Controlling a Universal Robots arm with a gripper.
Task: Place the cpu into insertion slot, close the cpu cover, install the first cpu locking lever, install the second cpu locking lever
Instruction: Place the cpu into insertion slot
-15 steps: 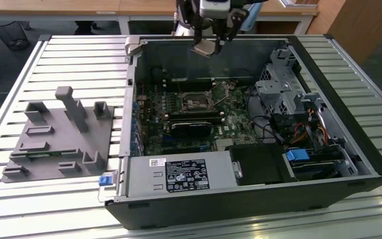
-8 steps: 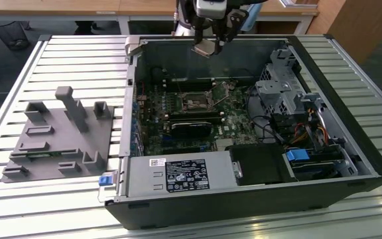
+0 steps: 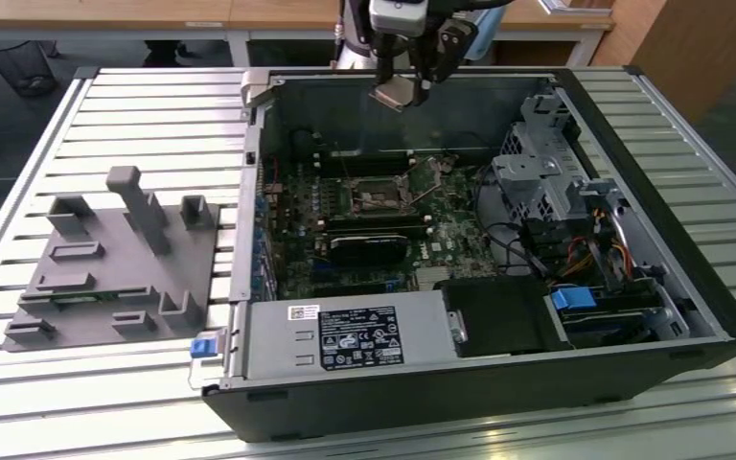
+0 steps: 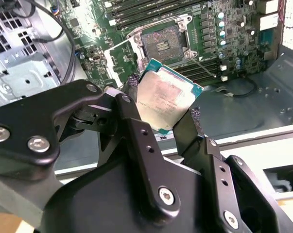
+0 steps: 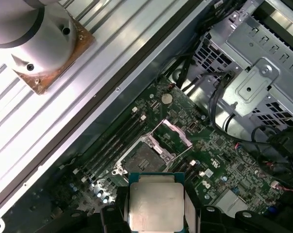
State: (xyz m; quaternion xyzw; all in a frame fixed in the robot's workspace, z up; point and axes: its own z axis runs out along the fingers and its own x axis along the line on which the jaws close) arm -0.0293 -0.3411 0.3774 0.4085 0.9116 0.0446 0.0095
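Now we see one gripper, its two fingers clamped on one cpu, top middle of the exterior view. One slot sits bare mid-frame, its one cover flipped up.

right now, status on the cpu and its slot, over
End effector shut on the cpu, held above the motherboard. Insertion slot bare, cpu cover tipped up open. Nothing seen between cpu and slot.

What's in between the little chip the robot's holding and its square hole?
Nothing. In both wrist views only open air lies between the cpu and the insertion slot; the cpu cover is flipped up.
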